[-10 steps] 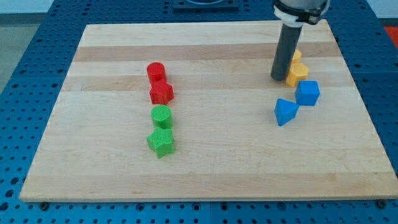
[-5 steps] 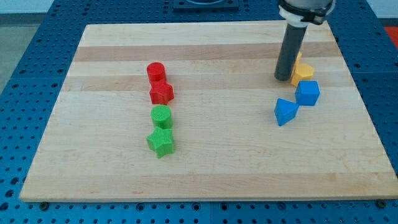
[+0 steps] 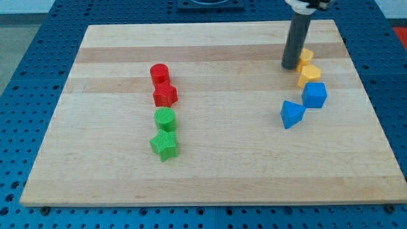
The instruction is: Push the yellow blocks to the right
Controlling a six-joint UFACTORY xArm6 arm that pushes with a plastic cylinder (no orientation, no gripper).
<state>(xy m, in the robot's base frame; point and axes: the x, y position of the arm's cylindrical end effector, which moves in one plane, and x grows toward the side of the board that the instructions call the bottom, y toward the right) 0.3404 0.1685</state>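
Two yellow blocks sit at the board's upper right. The upper yellow block (image 3: 306,56) is partly hidden behind my rod; the lower yellow block (image 3: 310,74) lies just below it, touching it. My tip (image 3: 290,66) rests on the board right at the left side of the upper yellow block, up and left of the lower one.
A blue cube (image 3: 314,95) lies just below the yellow pair, a blue wedge-like block (image 3: 291,114) down-left of it. At centre-left stand a red cylinder (image 3: 159,74), a red block (image 3: 165,95), a green cylinder (image 3: 165,119) and a green star block (image 3: 165,145). The board's right edge (image 3: 360,76) is near.
My tip has moved to the view's right and up. The yellow blocks have shifted a little to the right with it. The other blocks have not moved.
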